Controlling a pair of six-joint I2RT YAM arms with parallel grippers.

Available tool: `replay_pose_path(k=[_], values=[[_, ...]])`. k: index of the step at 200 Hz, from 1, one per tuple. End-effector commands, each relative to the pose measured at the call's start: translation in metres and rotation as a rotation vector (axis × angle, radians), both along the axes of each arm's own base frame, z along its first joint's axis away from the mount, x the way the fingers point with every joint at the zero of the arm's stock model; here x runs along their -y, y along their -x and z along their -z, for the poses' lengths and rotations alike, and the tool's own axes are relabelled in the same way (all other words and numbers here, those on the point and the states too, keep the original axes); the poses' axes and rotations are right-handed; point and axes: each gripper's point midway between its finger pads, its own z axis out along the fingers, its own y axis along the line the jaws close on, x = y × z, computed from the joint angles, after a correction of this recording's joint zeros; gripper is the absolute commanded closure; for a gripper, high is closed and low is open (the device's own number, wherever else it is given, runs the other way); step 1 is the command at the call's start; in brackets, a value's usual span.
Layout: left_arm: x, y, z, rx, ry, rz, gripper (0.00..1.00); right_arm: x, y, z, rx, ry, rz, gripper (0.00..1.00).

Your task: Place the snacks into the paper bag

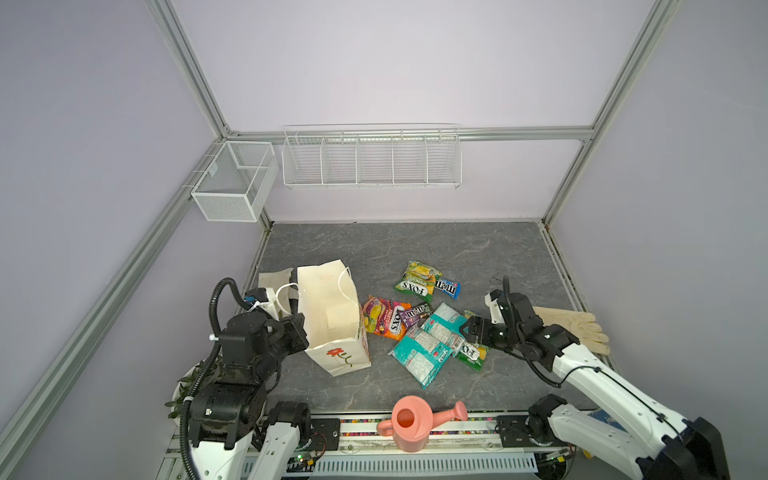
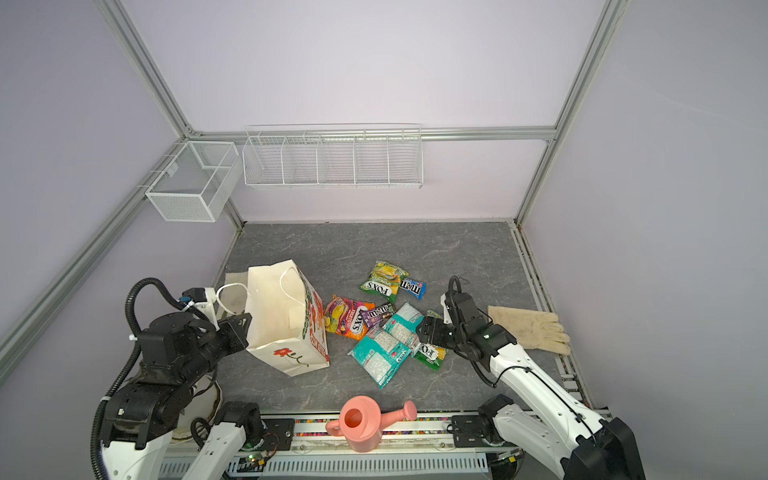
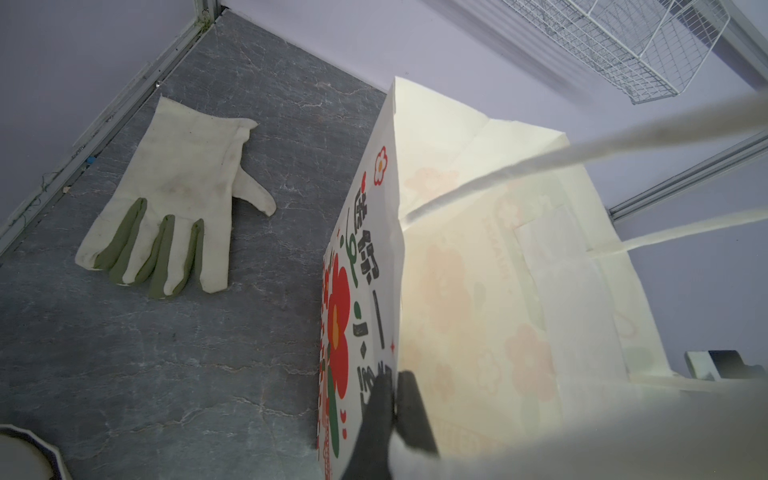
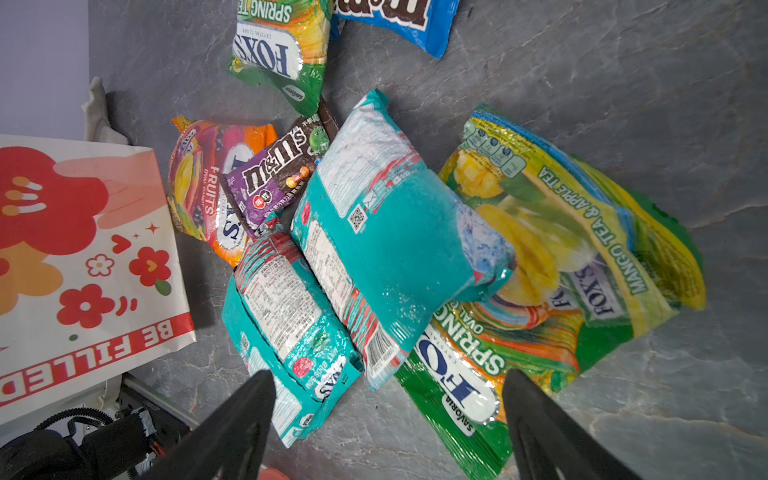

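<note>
Seven snacks [image 1: 419,353] lie on the bench [image 1: 498,257] beside the standing bag [image 1: 328,316], printed "BE FILLED": two FOX'S Spring Tea [image 4: 270,54], FOX'S Fruits [image 4: 203,183], purple and blue m&m's [image 4: 274,174], two teal packs [image 4: 386,232]. The left pincer [image 3: 395,399] clamps the bag's rim; the right pincer [image 4: 388,374] hangs spread above the packs.

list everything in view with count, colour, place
paper bag: one, cream, red flower, left of middle
green-yellow FOX'S bags: two, one far, one partly under a teal pack
orange-purple FOX'S bag: one, beside the paper bag
purple M&M's pack: one, lying on it
teal-white packs: two, middle, overlapping
blue M&M's pack: one, beside far FOX'S bag
gloves: two, cream, right edge and behind bag
watering can: one, pink, front edge
wire rack: one, white, back wall
mesh basket: one, white, left wall
left gripper: one, black, shut on the bag's rim
right gripper: one, black, open above the teal packs
</note>
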Motion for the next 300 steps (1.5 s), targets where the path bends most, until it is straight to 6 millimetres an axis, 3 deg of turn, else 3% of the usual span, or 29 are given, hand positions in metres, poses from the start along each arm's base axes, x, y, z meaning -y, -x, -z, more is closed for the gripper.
replay_pose_path(k=[1, 63, 102, 184, 208, 228, 300], values=[[-0.008, 0.013, -0.01, 0.011, -0.002, -0.042, 1.0, 0.001, 0.003, 0.0, 0.015, -0.018, 0.013, 0.12], [-0.013, 0.013, -0.014, 0.016, -0.043, -0.048, 1.0, 0.005, 0.007, 0.0, 0.038, -0.026, 0.028, 0.11], [-0.006, 0.007, 0.014, -0.03, -0.016, -0.026, 1.0, -0.003, 0.001, 0.0, 0.028, -0.03, 0.008, 0.12], [0.008, -0.006, 0.005, -0.007, -0.012, 0.056, 1.0, -0.003, 0.003, 0.0, 0.032, -0.009, 0.004, 0.11], [0.009, -0.009, 0.012, -0.017, -0.027, 0.072, 1.0, -0.001, 0.004, 0.003, 0.028, 0.0, 0.008, 0.11], [0.01, -0.007, 0.018, -0.024, -0.013, 0.071, 1.0, -0.001, 0.005, 0.006, 0.023, -0.003, 0.008, 0.12], [0.015, -0.001, 0.011, 0.044, 0.007, 0.097, 1.0, -0.01, 0.0, 0.019, -0.009, -0.031, 0.013, 0.11]])
